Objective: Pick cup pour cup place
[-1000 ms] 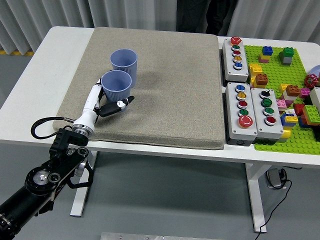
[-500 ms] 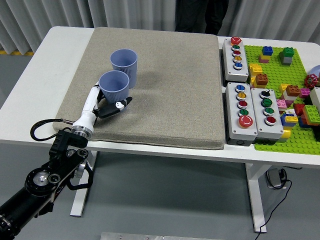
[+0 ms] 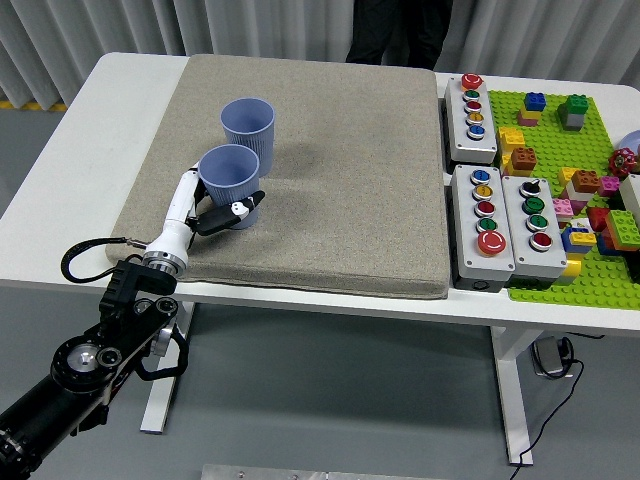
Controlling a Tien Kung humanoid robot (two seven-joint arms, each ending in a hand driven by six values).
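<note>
Two lavender ribbed cups stand upright on the grey mat (image 3: 340,170). The far cup (image 3: 248,128) is free. The near cup (image 3: 229,182) sits just in front of it, and my left hand (image 3: 220,208) is wrapped around its lower part, thumb on the right side and fingers behind on the left. The cup's inside looks empty from here. My left arm comes up from the lower left corner. My right arm does not appear.
Three grey button boxes (image 3: 472,103) sit right of the mat. A green baseplate (image 3: 560,150) with several toy bricks fills the far right. A person in dark clothing (image 3: 400,30) stands behind the table.
The near cup and my left hand shifted slightly left and toward me, away from the far cup. The person at the back moved a little.
</note>
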